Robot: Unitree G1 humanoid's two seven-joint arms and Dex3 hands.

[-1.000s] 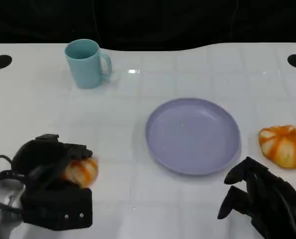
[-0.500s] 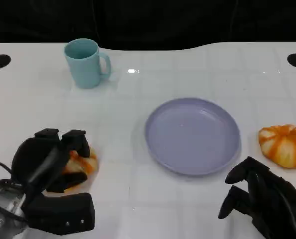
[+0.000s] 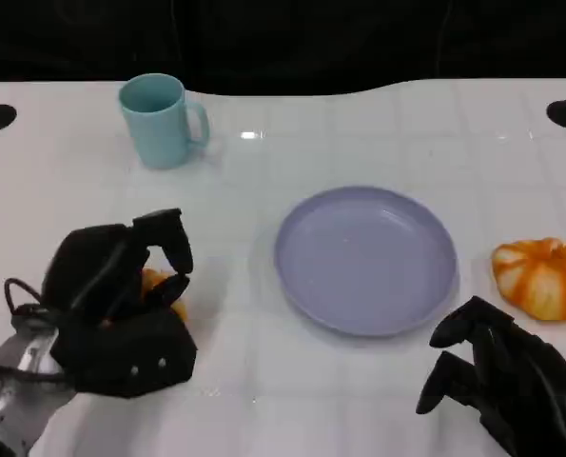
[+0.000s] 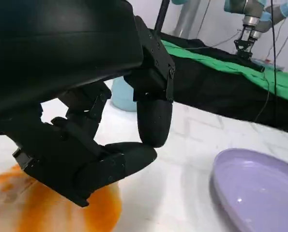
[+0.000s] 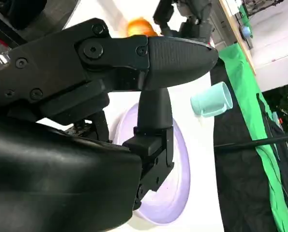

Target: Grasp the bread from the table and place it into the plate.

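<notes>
The white, glossy desk, faintly gridded, is carrying every item and is likely offering little friction, so a nudged object could slide instead of being lifted. The lavender plate, a round, shallow, smooth dish, is sitting near the centre, well apart from the left robot hand. That black, hard-shelled left robot hand is closed above the bread, an orange, white-streaked, rounded roll at the desk's left side; in the left wrist view the fingertips are meeting each other over the bread, though whether the roll is lifted or resting on the desk cannot be told. The main risk is a shallow grip: the rounded crust could be slipping out during the carry, or the fingers could crush a soft loaf. A second, similar orange bun is lying at the right, just beyond the right robot hand, which is resting with fingers curled in on nothing. The pale blue cup, a smooth handled cylinder, is standing at the far left.
</notes>
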